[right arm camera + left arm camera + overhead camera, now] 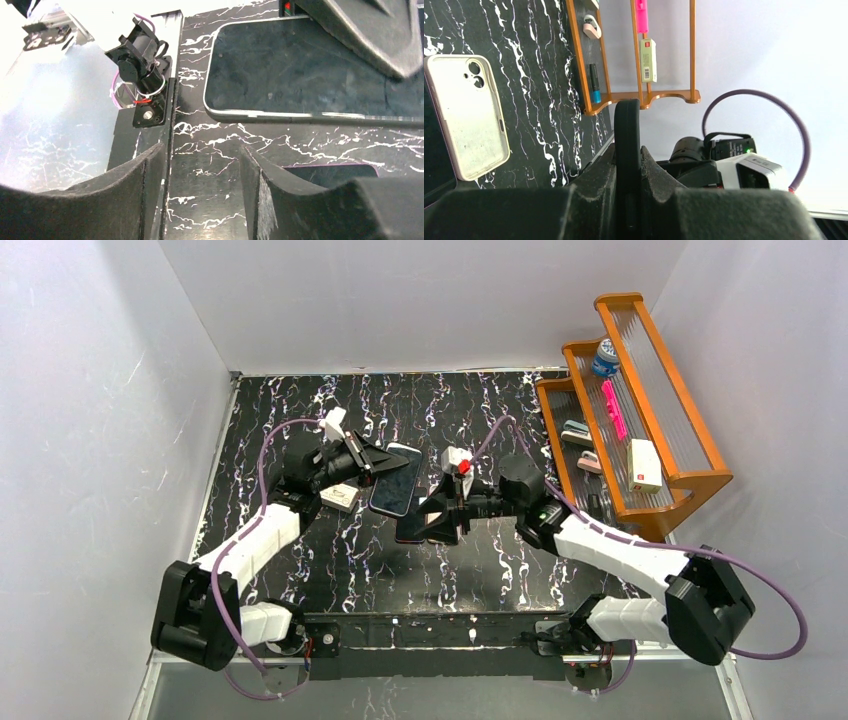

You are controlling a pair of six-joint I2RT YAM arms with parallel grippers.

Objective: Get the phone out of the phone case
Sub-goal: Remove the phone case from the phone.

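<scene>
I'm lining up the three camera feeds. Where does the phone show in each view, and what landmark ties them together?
Top external: the phone is near the centre, clamped in the left gripper.
Left wrist: edge-on, a dark upright strip at centre, pinched in that gripper.
Right wrist: upper right, its dark screen facing the camera.
Shared landmark: the black marbled table, seen in all three views.

Landmark: phone (pixel 397 480). On its left, the left gripper (pixel 383 465) is clamped on its edge, and a small white box lies flat just beyond, so I get no entry there. On its right, the right gripper (pixel 436 518), jaws apart, crowds the near corner. Further right, the rack (pixel 640 430) walls that side. Behind the phone the table (pixel 450 400) is bare and I can pass.
</scene>
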